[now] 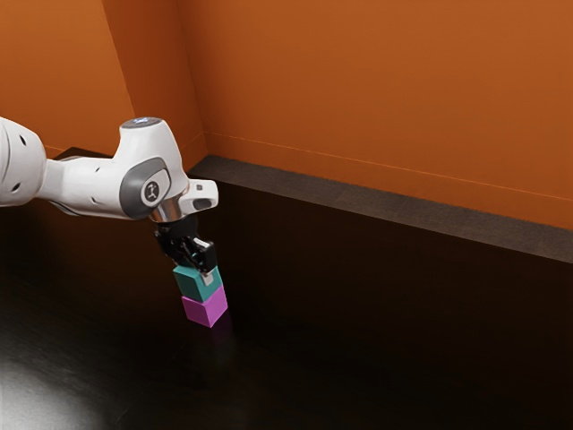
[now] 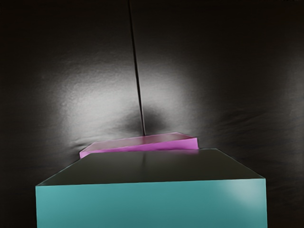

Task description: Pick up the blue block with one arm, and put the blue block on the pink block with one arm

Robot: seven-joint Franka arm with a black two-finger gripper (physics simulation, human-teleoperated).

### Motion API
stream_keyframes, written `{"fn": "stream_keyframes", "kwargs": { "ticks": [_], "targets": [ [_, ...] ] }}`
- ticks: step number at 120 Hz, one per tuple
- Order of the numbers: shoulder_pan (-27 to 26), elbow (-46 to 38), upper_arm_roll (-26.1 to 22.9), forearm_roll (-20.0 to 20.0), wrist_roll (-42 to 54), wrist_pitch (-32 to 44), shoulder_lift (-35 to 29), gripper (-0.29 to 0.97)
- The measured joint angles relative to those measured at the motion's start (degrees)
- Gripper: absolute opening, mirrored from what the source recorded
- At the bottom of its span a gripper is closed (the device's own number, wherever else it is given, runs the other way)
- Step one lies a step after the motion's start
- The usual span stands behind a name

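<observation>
While end effector (image 1: 199, 266) clasps it, the blue block (image 1: 189, 284) tops pink block (image 1: 204, 310).

The table (image 1: 385, 331) is black and shiny; its far edge (image 1: 376, 202) is a duller grey strip; a soft white shine (image 1: 54, 408) sits on the top by the exterior view's lower left corner; one thing lies right on the table, the pink block (image 1: 204, 312); it sits flat, well away from the far edge; in the wrist view a thin dark line (image 2: 137, 71) runs over the table to the pink block.
</observation>
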Motion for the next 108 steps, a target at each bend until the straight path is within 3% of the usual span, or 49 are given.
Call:
{"fn": "stream_keyframes", "kwargs": {
  "ticks": [42, 79, 92, 108],
  "targets": [
    [0.02, -0.07, 0.01, -0.05, -0.8, -0.08, 0.06, 0.39],
    [-0.15, 0.77, 0.07, -0.27, -0.94, -0.37, -1.18, 0.59],
    [0.34, 12.58, 1.37, -0.23, -0.88, -5.14, -2.52, 0.62],
    [4.0, 40.09, 1.71, 0.08, -0.81, -19.35, -2.69, 0.63]
  ]
}}
